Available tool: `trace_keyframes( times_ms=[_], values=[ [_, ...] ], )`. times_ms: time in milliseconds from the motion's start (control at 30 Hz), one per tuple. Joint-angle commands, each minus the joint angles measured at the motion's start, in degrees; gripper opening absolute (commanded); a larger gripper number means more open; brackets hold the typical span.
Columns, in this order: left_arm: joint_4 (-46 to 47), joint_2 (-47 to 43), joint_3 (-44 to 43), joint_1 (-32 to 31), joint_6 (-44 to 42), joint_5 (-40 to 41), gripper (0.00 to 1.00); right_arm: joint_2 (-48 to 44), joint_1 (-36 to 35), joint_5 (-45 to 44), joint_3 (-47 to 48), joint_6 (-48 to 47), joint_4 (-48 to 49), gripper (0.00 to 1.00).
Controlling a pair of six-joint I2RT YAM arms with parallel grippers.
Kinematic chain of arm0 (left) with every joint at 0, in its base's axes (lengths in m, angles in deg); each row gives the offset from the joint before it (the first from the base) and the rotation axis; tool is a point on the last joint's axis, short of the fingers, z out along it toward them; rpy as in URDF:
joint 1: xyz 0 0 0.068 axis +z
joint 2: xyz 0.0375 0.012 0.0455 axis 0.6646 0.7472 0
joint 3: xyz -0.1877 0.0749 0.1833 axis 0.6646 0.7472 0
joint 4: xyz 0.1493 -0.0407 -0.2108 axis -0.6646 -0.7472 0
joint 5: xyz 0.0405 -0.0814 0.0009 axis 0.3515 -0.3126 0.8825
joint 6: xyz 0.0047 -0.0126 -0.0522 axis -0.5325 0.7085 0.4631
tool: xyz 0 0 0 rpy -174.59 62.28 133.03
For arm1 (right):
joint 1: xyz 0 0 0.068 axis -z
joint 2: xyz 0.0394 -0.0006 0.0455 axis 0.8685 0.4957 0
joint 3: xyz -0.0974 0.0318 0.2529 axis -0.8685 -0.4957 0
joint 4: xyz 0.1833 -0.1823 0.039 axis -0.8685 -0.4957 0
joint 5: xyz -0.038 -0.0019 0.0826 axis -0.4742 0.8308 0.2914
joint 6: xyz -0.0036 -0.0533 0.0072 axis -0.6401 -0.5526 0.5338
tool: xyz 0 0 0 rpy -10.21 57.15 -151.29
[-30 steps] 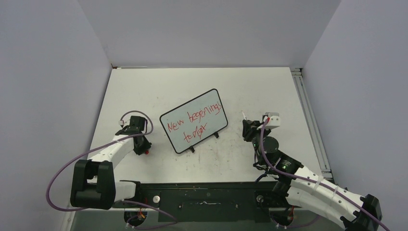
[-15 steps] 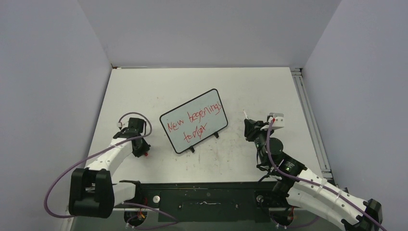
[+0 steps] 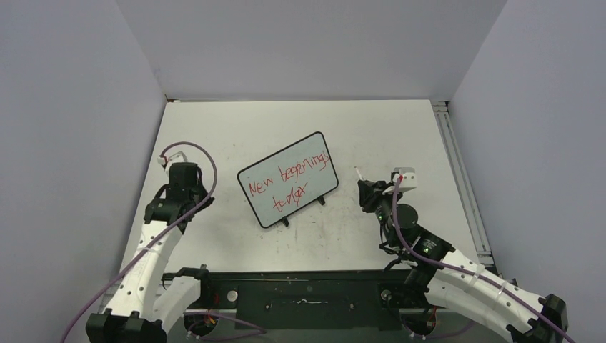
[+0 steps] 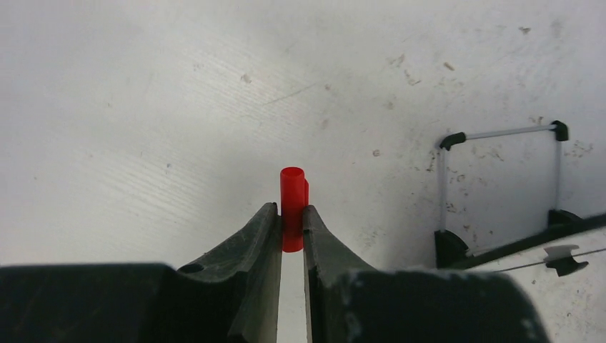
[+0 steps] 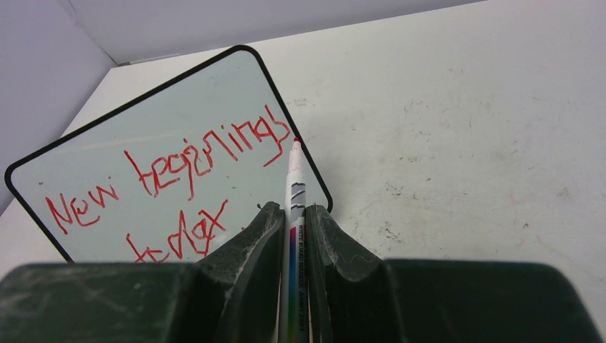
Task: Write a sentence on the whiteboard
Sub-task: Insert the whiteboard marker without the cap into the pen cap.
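The whiteboard (image 3: 288,179) stands tilted on its two black feet mid-table; it also shows in the right wrist view (image 5: 154,161). The sentence (image 3: 286,180) in red reads about "New beginnings today" in two lines (image 5: 171,179). My right gripper (image 3: 366,194) is shut on a white marker (image 5: 294,193), red tip pointing at the board's right edge, a little off it. My left gripper (image 3: 179,202) is shut on the red marker cap (image 4: 292,204), held above the table left of the board. The board's foot and wire stand (image 4: 500,186) show at the right of the left wrist view.
The scuffed white tabletop (image 3: 386,136) is walled on three sides. A metal rail (image 3: 457,171) runs along its right edge. The arm bases and a black bar (image 3: 300,293) line the near edge.
My left arm lifted, carrying the red cap. My right gripper with the marker stayed nearly in place.
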Motion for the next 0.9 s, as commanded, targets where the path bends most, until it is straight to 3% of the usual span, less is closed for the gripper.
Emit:
trace_keyframes(
  times_ms=[0, 500, 867],
  values=[
    [-1.1, -3.9, -7.2, -1.3, -9.0, -1.3, 0.0, 1.3, 0.9, 4.6, 2.3, -0.6, -1.1, 0.1],
    [1.6, -6.7, -16.5, -8.8, -21.9, -8.4, 0.0, 3.0, 14.3, 29.9, 7.2, 0.3, -8.5, 0.07],
    [9.7, -8.8, -15.4, -18.6, -28.3, -21.1, 0.0, 11.1, 33.3, 70.5, 15.1, 1.8, -12.1, 0.05]
  ],
)
